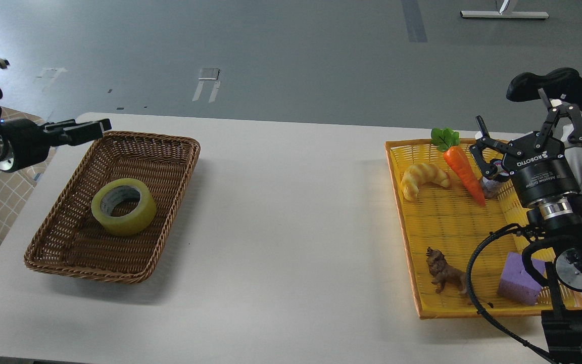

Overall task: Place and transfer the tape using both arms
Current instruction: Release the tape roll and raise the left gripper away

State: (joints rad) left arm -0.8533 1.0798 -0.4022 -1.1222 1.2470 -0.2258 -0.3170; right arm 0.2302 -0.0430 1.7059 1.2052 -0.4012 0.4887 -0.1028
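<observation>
Table (pixel 291 212) is white and big. On its left side sits a brown basket (pixel 68 253), and the tape (pixel 124 208) lies flat inside it. On the right sits a yellow tray (pixel 447 237). The right gripper (pixel 521 124) hangs over the tray with fingers spread wide, holding nothing. The left gripper (pixel 94 127) floats by the basket's far left corner, fingers pressed together, empty.

White table (pixel 291 212) carried two containers directly: brown wicker basket (pixel 63 253) on my left side, yellow woven tray (pixel 442 237) on my right, well apart. Bare tabletop between them. The table's near corners ran out of my view.
</observation>
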